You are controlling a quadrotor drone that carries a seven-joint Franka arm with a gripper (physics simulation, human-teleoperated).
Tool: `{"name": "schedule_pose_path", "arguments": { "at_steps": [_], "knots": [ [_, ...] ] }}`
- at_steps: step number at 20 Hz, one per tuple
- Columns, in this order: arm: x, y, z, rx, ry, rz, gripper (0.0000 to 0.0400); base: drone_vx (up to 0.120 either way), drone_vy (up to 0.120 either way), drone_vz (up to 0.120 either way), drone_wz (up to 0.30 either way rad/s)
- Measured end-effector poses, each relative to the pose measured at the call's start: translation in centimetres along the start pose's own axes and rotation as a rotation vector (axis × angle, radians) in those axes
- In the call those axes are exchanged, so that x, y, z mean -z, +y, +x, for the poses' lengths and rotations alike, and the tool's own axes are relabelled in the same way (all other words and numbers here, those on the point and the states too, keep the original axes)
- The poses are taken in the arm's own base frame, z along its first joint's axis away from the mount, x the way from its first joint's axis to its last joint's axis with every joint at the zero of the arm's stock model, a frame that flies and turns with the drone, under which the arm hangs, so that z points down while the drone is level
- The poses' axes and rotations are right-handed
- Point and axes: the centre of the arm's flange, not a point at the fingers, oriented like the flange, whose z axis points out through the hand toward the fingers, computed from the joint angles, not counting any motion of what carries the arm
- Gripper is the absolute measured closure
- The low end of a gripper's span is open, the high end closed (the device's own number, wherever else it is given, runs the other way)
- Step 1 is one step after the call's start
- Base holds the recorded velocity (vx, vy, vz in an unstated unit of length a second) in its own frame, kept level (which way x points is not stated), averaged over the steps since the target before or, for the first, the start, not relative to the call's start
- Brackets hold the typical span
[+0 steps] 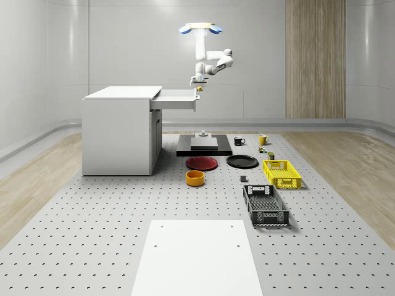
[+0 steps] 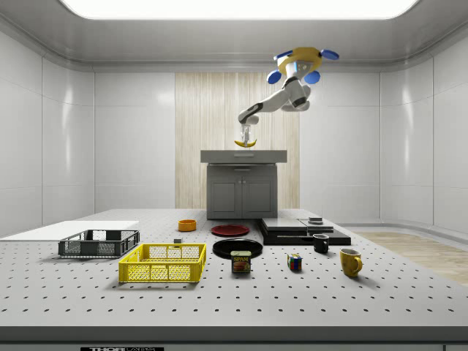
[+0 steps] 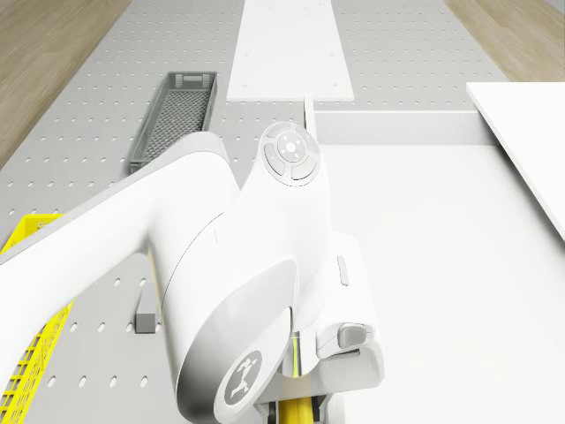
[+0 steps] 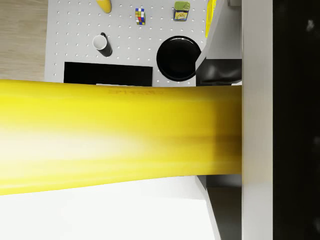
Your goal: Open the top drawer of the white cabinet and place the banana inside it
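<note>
The white cabinet stands at the whole-scene view's left, and its top drawer is pulled out toward the right. The drone hovers high above the drawer's front end. Its arm reaches down, and the gripper is shut on the yellow banana just above the drawer's front edge. In the side view the banana hangs under the gripper, slightly over the drawer front. The banana crosses the wrist view. The drone view looks past the arm into the drawer's white inside.
On the table top to the right of the cabinet lie a black base, a red plate, a black plate, an orange bowl, a yellow basket, a black basket and two mugs. A white board lies in front.
</note>
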Motion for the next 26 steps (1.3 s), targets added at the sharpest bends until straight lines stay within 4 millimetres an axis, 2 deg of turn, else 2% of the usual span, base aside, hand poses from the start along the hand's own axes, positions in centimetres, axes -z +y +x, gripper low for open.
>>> {"name": "schedule_pose_path", "arguments": {
  "at_steps": [26],
  "knots": [
    [0.00, 0.00, 0.00, 0.000, 0.000, 0.000, 0.0208, 0.000, -0.120, 0.000, 0.000]
  ]
}}
